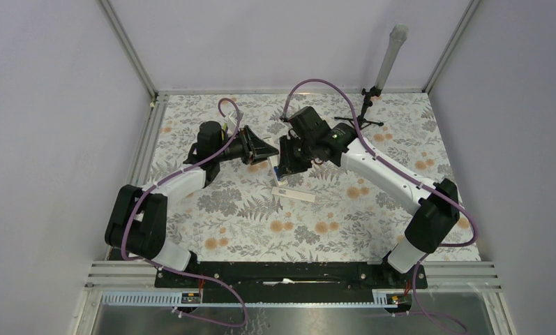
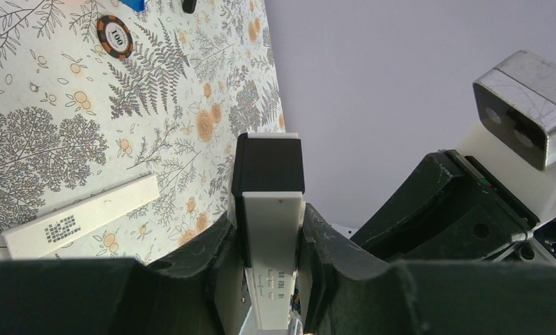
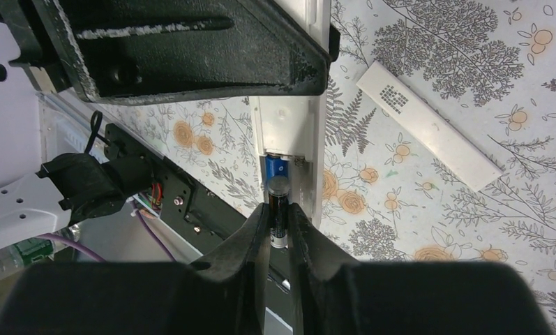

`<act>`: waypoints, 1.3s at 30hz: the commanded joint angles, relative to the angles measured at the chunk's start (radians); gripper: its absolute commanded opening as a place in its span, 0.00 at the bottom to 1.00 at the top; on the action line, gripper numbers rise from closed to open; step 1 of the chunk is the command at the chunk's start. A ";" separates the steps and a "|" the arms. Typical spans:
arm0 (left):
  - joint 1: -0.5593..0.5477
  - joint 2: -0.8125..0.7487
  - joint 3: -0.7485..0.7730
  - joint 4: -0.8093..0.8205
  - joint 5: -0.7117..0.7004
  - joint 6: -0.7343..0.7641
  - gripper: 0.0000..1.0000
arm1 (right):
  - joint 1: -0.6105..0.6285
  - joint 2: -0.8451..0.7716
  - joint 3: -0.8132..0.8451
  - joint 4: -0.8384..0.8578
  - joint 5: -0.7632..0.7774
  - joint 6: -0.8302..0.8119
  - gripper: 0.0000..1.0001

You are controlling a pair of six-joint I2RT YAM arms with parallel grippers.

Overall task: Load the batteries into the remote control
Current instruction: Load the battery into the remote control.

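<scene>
Right gripper [image 3: 278, 225] closed on a battery [image 3: 278, 209], presented end-on at the recess of the remote control [image 3: 310, 132].

The remote control is clamped above the table between the fingers of the left gripper [image 2: 268, 241], with its dark end pointing away from that gripper and its open back turned toward the right arm. The held battery's long axis is seen to run along the remote control's length. Its free tip lies right at a seated battery [image 3: 276, 167] in the recess; whether they touch cannot be told. The right arm is judged the one to move, lowering the battery into the recess in line with it. A flat white strip [image 3: 428, 125] lies on the table, apart from the remote control.
</scene>
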 commanded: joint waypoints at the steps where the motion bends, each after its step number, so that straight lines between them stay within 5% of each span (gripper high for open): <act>1: -0.004 -0.003 0.033 0.058 0.027 -0.003 0.17 | 0.009 0.002 0.031 -0.051 0.001 -0.060 0.20; 23: -0.005 -0.003 0.044 0.063 0.053 -0.022 0.17 | 0.009 0.030 0.055 -0.071 -0.023 -0.127 0.26; 39: -0.005 0.012 0.059 0.063 0.060 -0.039 0.17 | 0.007 0.006 0.131 -0.089 0.025 -0.073 0.54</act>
